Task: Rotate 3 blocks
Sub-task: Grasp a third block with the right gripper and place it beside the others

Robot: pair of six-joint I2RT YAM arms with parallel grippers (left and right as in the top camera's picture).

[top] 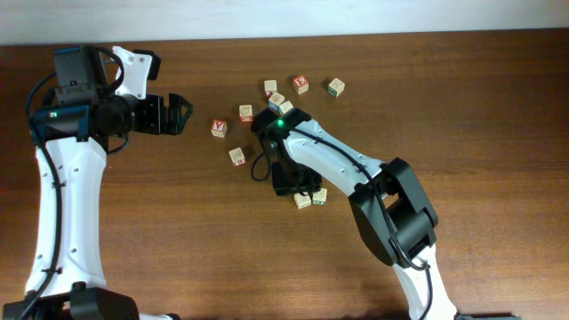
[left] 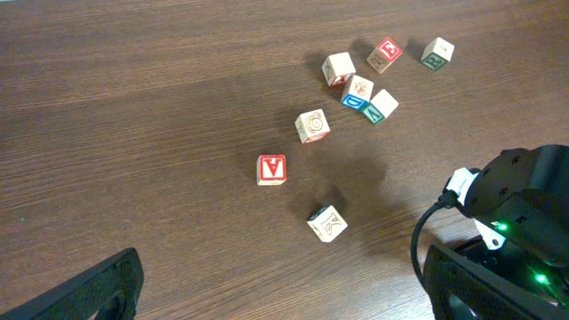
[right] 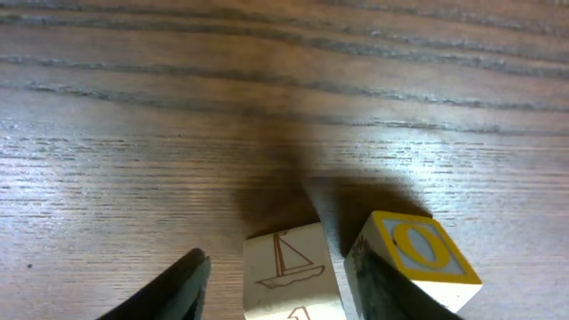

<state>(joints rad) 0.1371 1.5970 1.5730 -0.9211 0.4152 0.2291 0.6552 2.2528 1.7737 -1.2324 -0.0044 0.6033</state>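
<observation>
In the right wrist view a pale wood block with a brown sailboat drawing (right: pixel 289 267) stands on the table between the fingers of my right gripper (right: pixel 276 271). The jaws are open, with a gap on the left side. A block with a yellow O face (right: pixel 418 253) stands just outside the right finger. Overhead, these two blocks (top: pixel 303 201) (top: pixel 319 196) lie under the right gripper (top: pixel 300 190). A green-faced block (top: pixel 336 86) (left: pixel 436 52) and a teal-edged block (top: pixel 285 108) (left: pixel 383 105) sit at the back. My left gripper (top: pixel 182 114) (left: pixel 289 302) hovers open and holds nothing.
Red-letter cubes (top: pixel 219 128) (top: pixel 300 84), a cube marked K (top: pixel 236 156) (left: pixel 326 223), a circle-marked cube (top: pixel 246 113) and a blue-and-red cube (left: pixel 357 93) lie scattered between the arms. The right arm (top: pixel 338 164) and its black cable cross the table's middle.
</observation>
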